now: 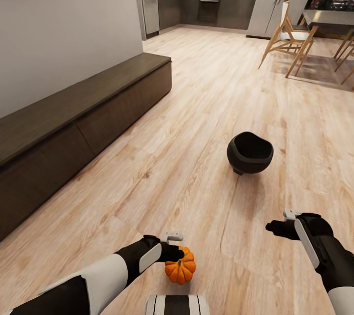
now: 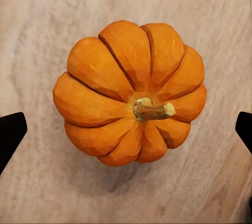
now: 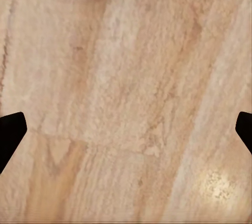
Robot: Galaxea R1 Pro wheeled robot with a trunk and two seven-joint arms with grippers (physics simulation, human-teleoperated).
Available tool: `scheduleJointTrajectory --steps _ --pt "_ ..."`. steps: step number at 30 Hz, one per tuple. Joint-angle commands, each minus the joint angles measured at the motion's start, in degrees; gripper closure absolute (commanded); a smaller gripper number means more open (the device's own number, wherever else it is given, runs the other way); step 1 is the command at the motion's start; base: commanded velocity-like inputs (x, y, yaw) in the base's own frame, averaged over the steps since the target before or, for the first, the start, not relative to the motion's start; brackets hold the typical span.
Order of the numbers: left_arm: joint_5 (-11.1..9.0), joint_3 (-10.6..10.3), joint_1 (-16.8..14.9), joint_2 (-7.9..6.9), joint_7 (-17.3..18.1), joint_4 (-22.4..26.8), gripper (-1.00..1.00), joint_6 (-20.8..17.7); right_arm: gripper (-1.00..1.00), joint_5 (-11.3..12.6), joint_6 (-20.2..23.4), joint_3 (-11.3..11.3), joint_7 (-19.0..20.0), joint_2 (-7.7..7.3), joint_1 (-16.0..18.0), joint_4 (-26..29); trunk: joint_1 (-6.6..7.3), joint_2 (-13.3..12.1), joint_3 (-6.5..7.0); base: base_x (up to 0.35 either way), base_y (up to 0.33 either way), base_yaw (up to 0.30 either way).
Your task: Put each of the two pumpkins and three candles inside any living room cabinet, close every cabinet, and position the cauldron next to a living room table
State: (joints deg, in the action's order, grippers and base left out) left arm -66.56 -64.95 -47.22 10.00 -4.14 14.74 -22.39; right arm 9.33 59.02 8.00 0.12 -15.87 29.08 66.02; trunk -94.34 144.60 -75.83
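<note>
The head camera looks forward and down from above both arms, taking in the plank floor from the pumpkin at the robot's base, past the cauldron beyond it, to the kitchen units far behind. The long dark cabinet runs along the wall on the pumpkin's left. The left wrist camera faces straight down, close above the pumpkin, stem in the middle, floor all round it. The right wrist camera looks down close on bare planks to the pumpkin's right. Head and left wrist views share the pumpkin; all three share the floor.
</note>
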Motion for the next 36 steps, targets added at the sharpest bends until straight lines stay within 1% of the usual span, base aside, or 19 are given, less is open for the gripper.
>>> scheduleJointTrajectory --steps 1,3,7,10,13,19,23,30,36 --pt "-0.5 -0.3 -0.1 0.00 -0.5 0.2 -1.00 -0.1 -1.00 0.1 0.2 0.0 0.0 0.00 0.0 0.0 0.01 0.0 -0.04 0.000 0.000 0.000" --pt "-0.2 -0.3 -0.1 0.00 -0.7 0.5 -1.00 -0.1 -1.00 0.1 0.2 0.0 0.0 0.02 0.0 -0.1 0.01 0.0 -0.04 0.000 0.000 0.000" --pt "0.0 -0.3 0.0 0.00 -0.9 0.7 -1.00 0.0 -1.00 0.1 0.2 0.0 0.0 -0.06 0.0 -0.2 -0.09 0.1 -0.93 0.000 0.000 0.000" --pt "0.0 -0.3 0.0 0.00 -1.1 0.9 -1.00 0.2 -1.00 0.1 0.2 0.0 0.0 -0.12 0.0 -0.2 -0.09 0.1 -0.93 0.000 0.000 0.000" --pt "0.0 -0.4 0.0 0.00 -1.1 1.0 -1.00 1.3 -1.00 0.1 0.2 0.1 0.0 -0.18 0.0 -0.2 -0.09 0.1 -0.93 0.042 0.000 0.000" --pt "0.0 -0.4 0.0 0.00 -1.1 1.0 -1.00 1.9 -1.00 0.1 0.2 0.1 0.1 -0.20 0.0 -0.2 -0.09 0.1 -0.93 0.200 -0.044 0.000" --pt "0.0 -0.4 0.0 0.00 -1.1 1.0 -1.00 2.0 -1.00 0.1 0.2 0.1 0.1 -0.20 0.0 -0.2 -0.09 0.1 -0.93 0.085 -0.022 0.000" --pt "0.0 -0.4 -0.1 0.00 -1.1 1.1 -1.00 2.0 -1.00 0.1 0.2 0.1 0.1 -0.30 0.0 -0.2 -0.09 0.1 -0.93 0.008 -0.011 0.000" --pt "-0.1 -0.4 0.0 0.00 -1.1 1.2 -1.00 2.1 -1.00 0.2 0.2 0.2 0.1 -0.38 0.0 -0.2 -0.09 0.1 -0.93 -0.111 -0.088 0.000"
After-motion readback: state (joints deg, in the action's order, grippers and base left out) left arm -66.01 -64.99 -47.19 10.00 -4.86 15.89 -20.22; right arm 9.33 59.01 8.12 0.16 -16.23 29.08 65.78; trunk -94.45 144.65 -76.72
